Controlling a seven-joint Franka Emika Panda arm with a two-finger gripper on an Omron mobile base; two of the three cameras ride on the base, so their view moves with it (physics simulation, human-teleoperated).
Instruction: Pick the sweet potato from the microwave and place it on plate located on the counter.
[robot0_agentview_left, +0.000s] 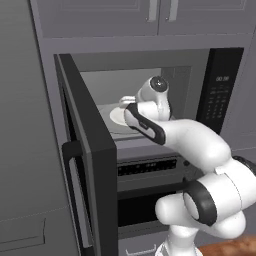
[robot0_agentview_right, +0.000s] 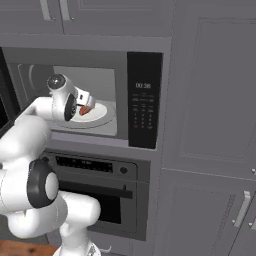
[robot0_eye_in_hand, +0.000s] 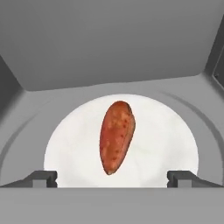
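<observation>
Dark fingertips (robot0_eye_in_hand: 43, 178) stand at the bottom corners of the hand view, spread wide with nothing between them, so I read the gripper (robot0_eye_in_hand: 112, 179) as fully open and holding nothing. Just ahead of the tips lies the sweet potato (robot0_eye_in_hand: 116, 136), resting on a white plate (robot0_eye_in_hand: 175, 131) on the round turntable (robot0_eye_in_hand: 205, 127) inside the microwave (robot0_agentview_right: 144, 100). In the hand view its long axis runs almost straight away from the fingers, tilted slightly to the right at the far end, with the near tapered end closest to the gap and roughly centred between the 2 tips. I judge that the fingers already bracket its narrow width, so the coming move is a short advance along that axis, then closure across the short side. From the right base view the arm reaches in through the open door (robot0_agentview_left: 85, 150) and the gripper hovers just beside the root. The task's target plate and the counter await later.
</observation>
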